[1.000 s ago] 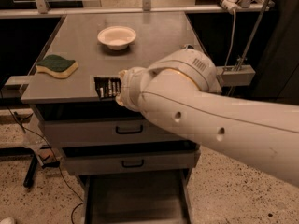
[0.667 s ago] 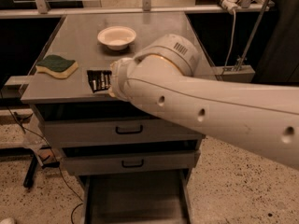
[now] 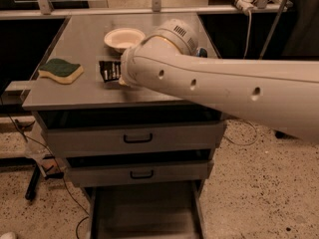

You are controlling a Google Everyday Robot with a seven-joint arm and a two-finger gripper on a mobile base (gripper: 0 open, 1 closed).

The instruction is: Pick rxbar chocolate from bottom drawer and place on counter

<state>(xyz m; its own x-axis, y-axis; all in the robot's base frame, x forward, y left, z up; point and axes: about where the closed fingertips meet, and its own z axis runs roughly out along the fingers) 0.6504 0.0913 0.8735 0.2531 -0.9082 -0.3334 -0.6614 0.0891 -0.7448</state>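
The rxbar chocolate [image 3: 109, 70], a flat black bar with white print, is over the left middle of the grey counter [image 3: 82, 31]. It sticks out to the left from my gripper [image 3: 118, 74]. The gripper is shut on it and mostly hidden behind my white wrist. I cannot tell whether the bar touches the counter top. My arm reaches in from the right across the counter's front. The bottom drawer [image 3: 144, 210] is pulled out below, and its visible floor is bare.
A green-and-yellow sponge [image 3: 61, 69] lies at the counter's left edge. A white bowl [image 3: 124, 37] sits behind the gripper. A small blue object [image 3: 201, 52] peeks out behind my arm. The two upper drawers [image 3: 137, 138] are closed.
My arm has moved level, farther back over the counter. The bar has moved with the gripper from the counter's front edge to farther in, near the bowl.
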